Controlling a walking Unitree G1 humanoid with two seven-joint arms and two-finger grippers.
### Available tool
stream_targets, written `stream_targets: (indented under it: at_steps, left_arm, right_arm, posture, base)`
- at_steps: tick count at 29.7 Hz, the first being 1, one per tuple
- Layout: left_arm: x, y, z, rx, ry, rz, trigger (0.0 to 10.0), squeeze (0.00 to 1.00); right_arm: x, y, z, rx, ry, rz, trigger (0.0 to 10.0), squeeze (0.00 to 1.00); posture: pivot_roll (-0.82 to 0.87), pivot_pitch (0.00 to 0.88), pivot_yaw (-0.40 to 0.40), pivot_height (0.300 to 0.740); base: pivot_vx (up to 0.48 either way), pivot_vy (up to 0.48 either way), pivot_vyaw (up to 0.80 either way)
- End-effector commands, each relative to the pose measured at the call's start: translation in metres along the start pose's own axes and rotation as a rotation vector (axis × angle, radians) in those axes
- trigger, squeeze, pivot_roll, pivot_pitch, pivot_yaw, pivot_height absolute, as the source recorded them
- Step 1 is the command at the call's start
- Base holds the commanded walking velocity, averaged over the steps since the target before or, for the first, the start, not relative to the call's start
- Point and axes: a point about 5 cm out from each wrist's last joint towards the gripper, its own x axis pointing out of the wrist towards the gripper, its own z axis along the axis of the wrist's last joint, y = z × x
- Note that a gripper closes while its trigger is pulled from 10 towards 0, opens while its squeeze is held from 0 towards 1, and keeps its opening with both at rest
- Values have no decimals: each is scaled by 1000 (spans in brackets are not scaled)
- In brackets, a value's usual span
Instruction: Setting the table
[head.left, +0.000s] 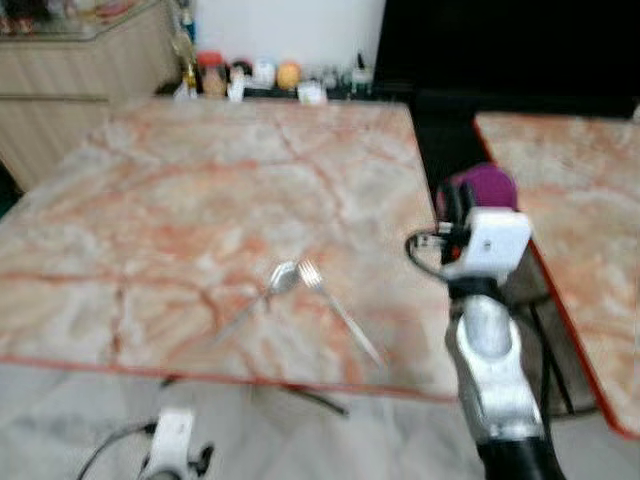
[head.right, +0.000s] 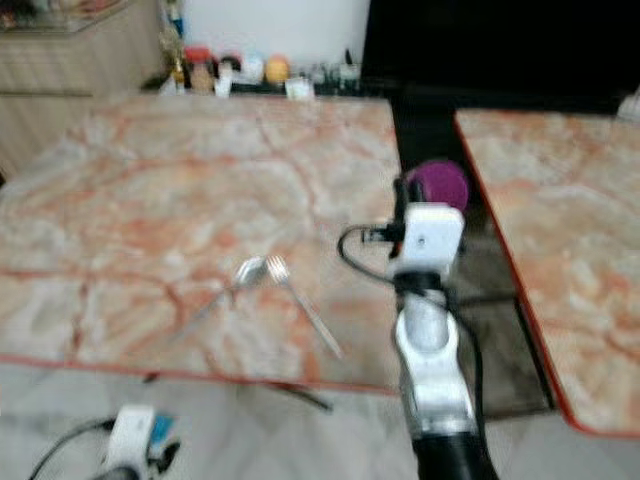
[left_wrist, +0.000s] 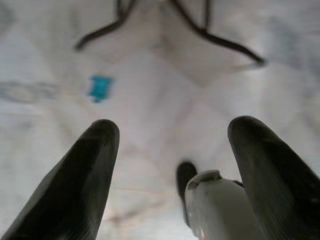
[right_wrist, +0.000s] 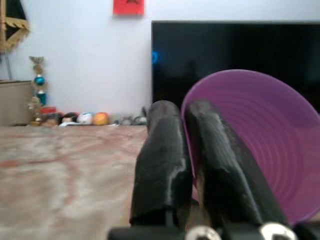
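Pinching the rim of a light, stiff-looking purple bowl (right_wrist: 260, 145), the right gripper (right_wrist: 192, 165) jaws sit closed, while the left gripper (left_wrist: 170, 175) hangs open, empty.

Readable text: none | red sign (right_wrist: 128, 6) on wall: dark mark, too blurred to read | jars (head.left: 212, 74) behind worktop (head.left: 200, 190): labels illegible

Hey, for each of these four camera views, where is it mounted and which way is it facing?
Left eye, right eye: head stereo pair, looking forward and down at the marble table, spoon and fork; right arm raised.
Left wrist: faces the floor past the open left gripper.
Right wrist: looks level across the table; right gripper pinches the purple bowl, which the eye views share.
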Motion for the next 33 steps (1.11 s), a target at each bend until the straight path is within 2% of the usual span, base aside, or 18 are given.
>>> stream_targets:
  at_steps: [1,33]
  left_arm:
    - [-1,10,-2,20,13,17,10000,0]
    - [-1,12,-1,13,13,22,10000,0]
  right_arm:
    - [2,8,4,14,-17,19,10000,0]
    - [4,5,6,7,-11,1,10000,0]
  posture:
    - [43,0,9,740]
    - [43,7,23,740]
  base:
    - [0,-412,0]
    - [0,-411,0]
